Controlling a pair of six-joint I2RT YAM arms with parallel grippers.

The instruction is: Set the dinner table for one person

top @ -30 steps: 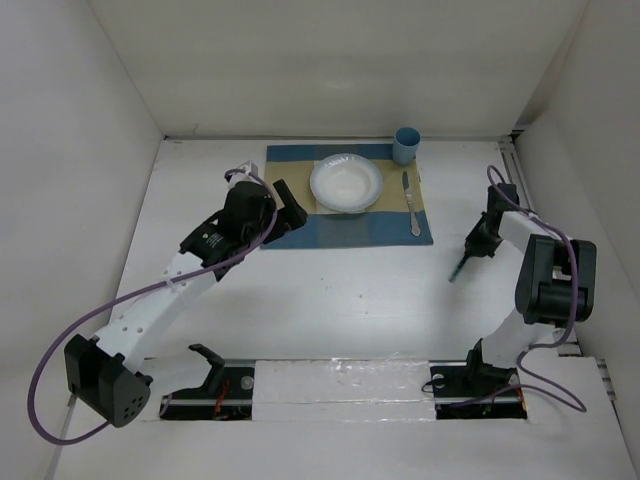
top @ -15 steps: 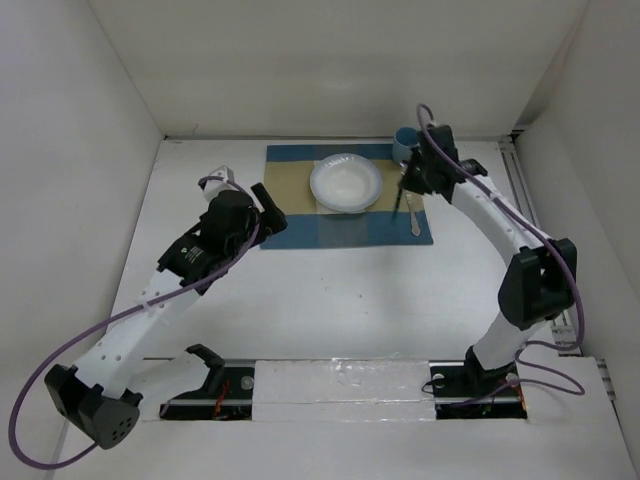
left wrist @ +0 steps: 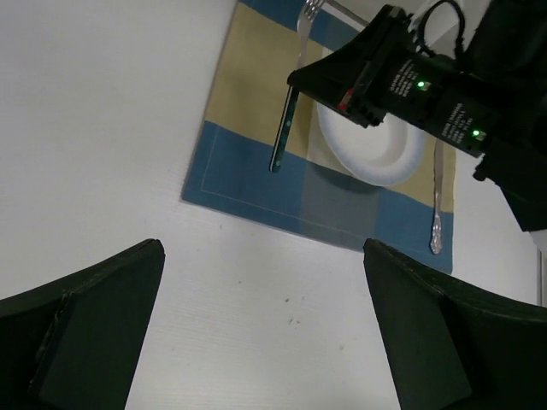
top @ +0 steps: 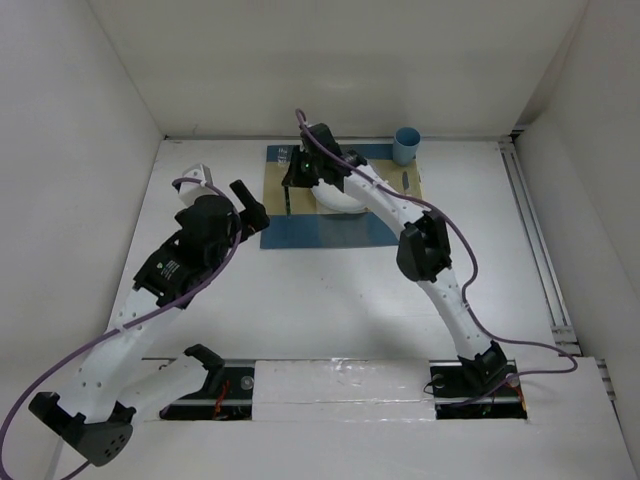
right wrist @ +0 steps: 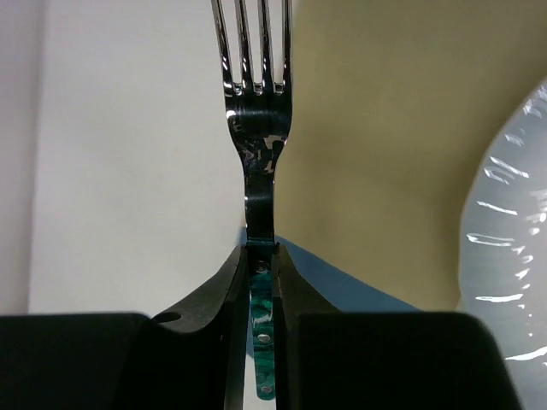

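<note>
Right wrist — right claw point(right wrist: 261, 256) pinches fork point(right wrist: 255, 128) over dinner table point(right wrist: 120, 171).

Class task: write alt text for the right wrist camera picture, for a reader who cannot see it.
The right arm's fingers pinch the green handle of a silver fork, tines pointing away from the camera. Behind it, the white dinner table meets the tan-and-blue placemat, and a white plate shows at the right edge.

A: State of the left arm point(top: 160, 285)?
B: Bent at the elbow, over the left half of the dinner table point(top: 330, 300). Left gripper point(top: 251, 203): jaws wide apart.
A: Right arm point(top: 432, 262)?
B: Reaching left, near the far edge. Right gripper point(top: 291, 178): clamped on the fork point(right wrist: 256, 162) handle.
</note>
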